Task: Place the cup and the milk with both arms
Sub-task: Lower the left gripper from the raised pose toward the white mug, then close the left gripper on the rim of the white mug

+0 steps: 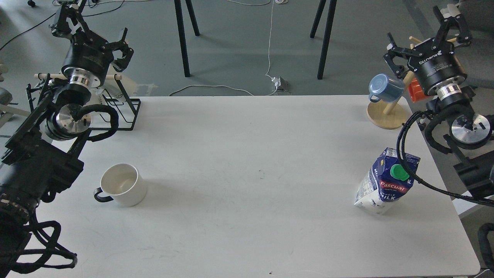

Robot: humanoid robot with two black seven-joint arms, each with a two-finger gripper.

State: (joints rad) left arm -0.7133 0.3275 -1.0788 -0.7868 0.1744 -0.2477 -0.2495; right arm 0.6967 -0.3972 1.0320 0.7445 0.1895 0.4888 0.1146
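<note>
The cup [123, 184], a squat white mug with a black handle pointing left, stands upright on the left side of the white table [247, 154]. On the right side stands the milk [388, 181], a blue and white carton with a green cap. My left gripper [94, 34] hangs open and empty above the far left corner, well behind the cup. Over the far right corner my right gripper [424, 40] is also open and empty, well behind the milk. Neither gripper touches anything.
A blue mug [386, 88] hangs on a wooden mug tree [388, 115] at the far right corner, with an orange object [416, 90] behind it. A black wire rack [121, 110] stands at the far left corner. Black table legs [184, 38] and cables are on the floor beyond.
</note>
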